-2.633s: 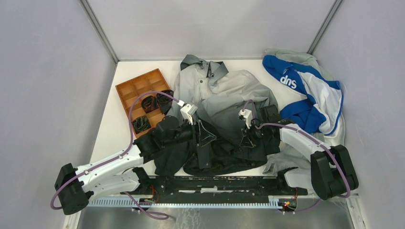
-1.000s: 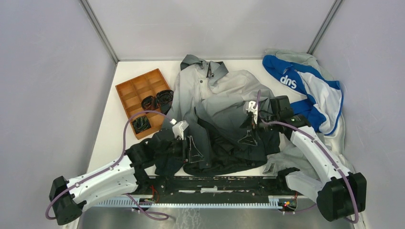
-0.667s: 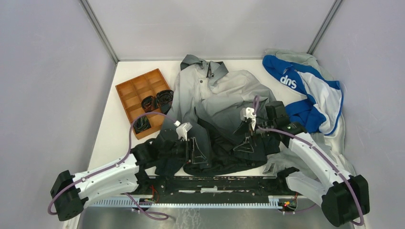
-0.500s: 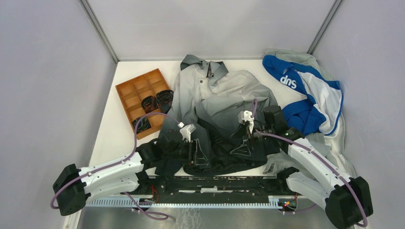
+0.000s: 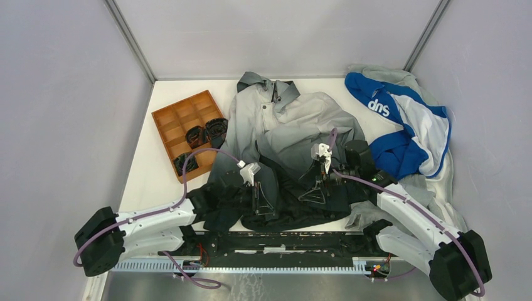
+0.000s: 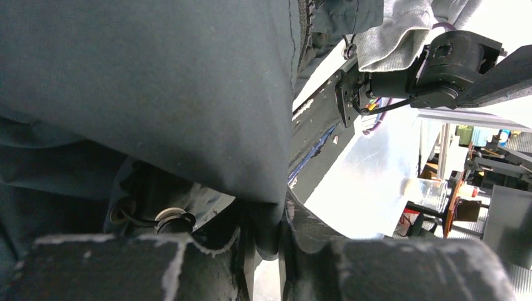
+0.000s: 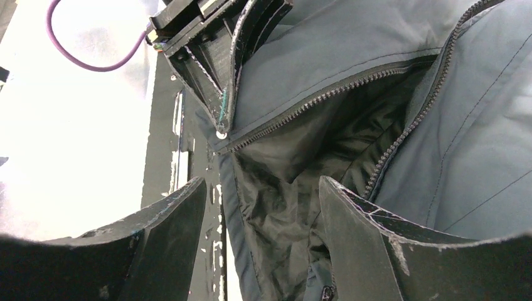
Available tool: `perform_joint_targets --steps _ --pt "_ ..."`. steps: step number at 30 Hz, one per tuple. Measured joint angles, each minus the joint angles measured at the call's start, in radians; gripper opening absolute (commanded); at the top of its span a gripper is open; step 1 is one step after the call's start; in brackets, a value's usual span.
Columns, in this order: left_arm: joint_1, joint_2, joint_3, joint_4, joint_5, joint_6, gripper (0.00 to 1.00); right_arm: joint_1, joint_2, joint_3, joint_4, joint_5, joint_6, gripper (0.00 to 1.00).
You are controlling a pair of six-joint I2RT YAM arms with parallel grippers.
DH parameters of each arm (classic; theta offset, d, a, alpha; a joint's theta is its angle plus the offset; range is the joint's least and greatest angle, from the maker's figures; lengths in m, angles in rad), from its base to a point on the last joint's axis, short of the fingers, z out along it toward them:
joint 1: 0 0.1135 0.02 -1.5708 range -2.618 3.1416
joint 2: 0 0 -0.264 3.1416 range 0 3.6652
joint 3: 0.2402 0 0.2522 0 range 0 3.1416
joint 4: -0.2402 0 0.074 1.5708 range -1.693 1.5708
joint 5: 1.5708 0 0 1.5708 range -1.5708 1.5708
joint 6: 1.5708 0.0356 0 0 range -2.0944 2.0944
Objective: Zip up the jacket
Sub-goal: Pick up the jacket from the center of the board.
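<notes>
Since a second ago the left tool [image 5: 260,202] has been narrowed from a wide spread, and the right tool [image 5: 313,190] has been raised and opened wider.

A large hooded jacket [image 5: 285,135], shaded from light grey at the collar to charcoal at the hem, is laid across the middle of the white bench [image 5: 143,179]. Its hood is turned to the far wall and its dark hem to the near edge. It is flanked on the left by an orange compartment tray [image 5: 175,116], in which black bundled items [image 5: 216,128] are held. On the right it is flanked by a blue-and-white garment [image 5: 408,125] that is piled on a light grey sweatshirt [image 5: 442,185].

In the left wrist view, a hanging fold of the jacket's dark fabric [image 6: 157,94] is pinched by the left tool [image 6: 266,235] at its lower edge. In the right wrist view that same tool [image 7: 221,75] is seen gripping the fabric edge just beside the foot of one row of the zipper [image 7: 326,100].

The right tool [image 7: 262,188] is held spread, with its scuffed black fingers [image 7: 169,238] apart and nothing gripped between them. Between them the two zipper rows are seen parted, and black lining [image 7: 295,163] is exposed in the gap.
</notes>
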Motion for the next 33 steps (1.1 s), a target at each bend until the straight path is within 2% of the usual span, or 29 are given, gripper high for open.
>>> perform_joint_targets --steps 3,5,11,19,27,33 --pt "0.000 0.013 -0.012 0.033 0.000 -0.005 0.05 0.000 0.000 -0.003 0.007 0.001 0.015 0.72" --pt "0.000 0.016 -0.020 0.054 0.000 -0.006 0.02 0.000 0.000 -0.004 0.010 0.001 0.022 0.72" --pt "-0.001 -0.040 -0.064 0.154 0.001 0.011 0.02 -0.013 -0.001 -0.004 0.008 -0.001 0.033 0.73" --pt "-0.002 -0.227 -0.222 0.432 -0.007 0.067 0.02 -0.156 0.009 0.040 -0.093 -0.049 -0.013 0.77" --pt "-0.002 -0.139 -0.248 0.683 -0.019 0.057 0.02 -0.263 0.079 0.174 -0.249 0.008 -0.138 0.80" --pt "0.004 -0.083 -0.279 0.817 -0.019 0.001 0.02 -0.290 0.151 0.212 -0.404 0.061 -0.258 0.80"
